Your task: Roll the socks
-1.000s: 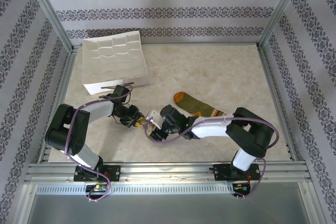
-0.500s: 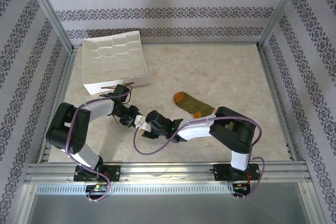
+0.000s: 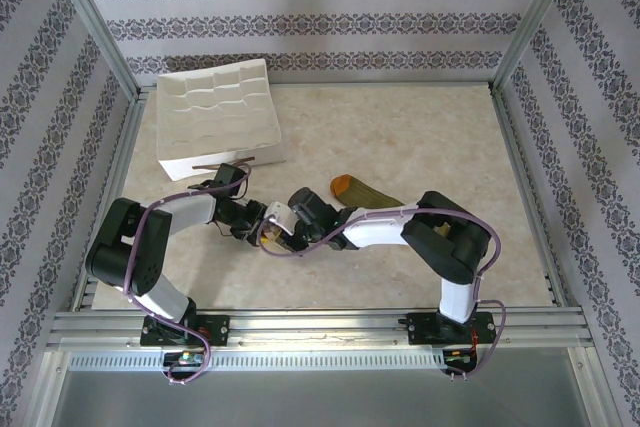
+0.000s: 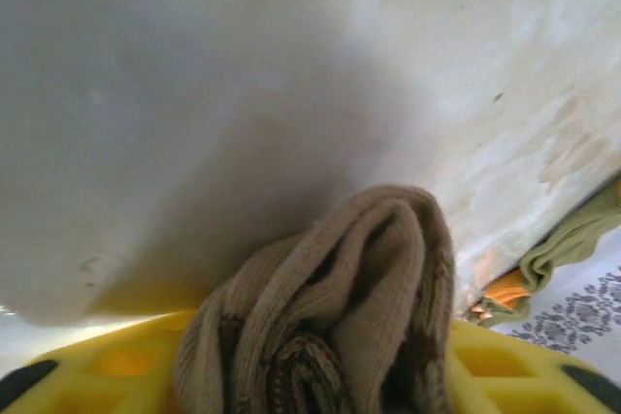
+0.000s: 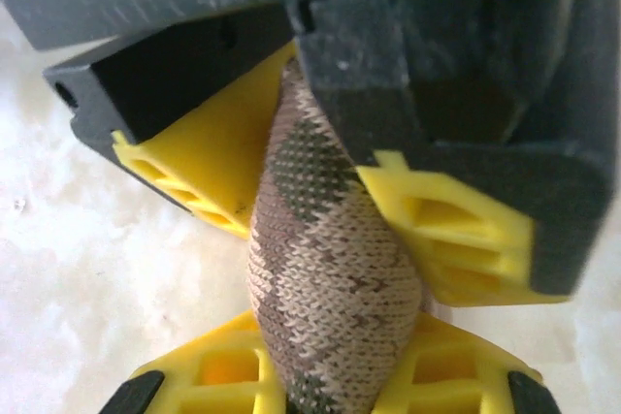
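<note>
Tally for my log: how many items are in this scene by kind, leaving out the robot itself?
Socks: 2 (tan argyle sock, green sock)
Trays: 1 (white tray)
Total: 3

green sock [image 3: 368,195] cuff under arm [image 3: 382,228], argyle sock [image 5: 330,307] cropped

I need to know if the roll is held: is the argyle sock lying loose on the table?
No, the argyle sock is pinched by the right tool below, with the left tool open above.
</note>
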Tool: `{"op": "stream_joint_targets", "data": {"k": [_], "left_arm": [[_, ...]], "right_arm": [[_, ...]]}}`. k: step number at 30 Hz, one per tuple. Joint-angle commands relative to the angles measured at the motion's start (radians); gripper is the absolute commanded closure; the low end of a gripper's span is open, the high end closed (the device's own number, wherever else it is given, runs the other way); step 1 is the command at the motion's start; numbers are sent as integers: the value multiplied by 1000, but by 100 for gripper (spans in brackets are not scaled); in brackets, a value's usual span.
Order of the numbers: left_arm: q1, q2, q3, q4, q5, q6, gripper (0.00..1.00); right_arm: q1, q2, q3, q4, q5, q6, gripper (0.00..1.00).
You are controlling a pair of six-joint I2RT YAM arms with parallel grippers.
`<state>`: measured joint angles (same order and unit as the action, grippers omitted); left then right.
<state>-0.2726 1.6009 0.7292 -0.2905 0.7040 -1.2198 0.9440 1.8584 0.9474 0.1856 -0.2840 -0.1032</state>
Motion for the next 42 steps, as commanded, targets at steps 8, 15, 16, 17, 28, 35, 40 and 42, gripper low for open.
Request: {"op": "stream_joint_targets", "data": {"k": [8,15,16,17,28,35,40,42], "left_arm": [[-4,36,-26,153,33,76,41],[-4,48,-23,166,48,115,39],[-4,50,-21,164,49,118,40],[-6,53,-22,163,52,122,41],[-38,24,-50,192,50,79,89],[-26,-124,25,52,-3,41,100],[26,-163,204,-131,-72,89,100],[53,-141,307,-202,-105,137,100]], "right_arm": [[-128,112,22,-53,-430,273,100],[-165,147,52,-45,-518,355,100],[-169,150,54,-40,-523,364,100],[-170,151,53,-31,-524,375,100],[-178,135,58,2,-510,407,100],[-194,-160,-53,40,-239,342,51],[-216,-488,-146,42,144,265,39],[-240,-573,-154,24,206,225,39]]}}
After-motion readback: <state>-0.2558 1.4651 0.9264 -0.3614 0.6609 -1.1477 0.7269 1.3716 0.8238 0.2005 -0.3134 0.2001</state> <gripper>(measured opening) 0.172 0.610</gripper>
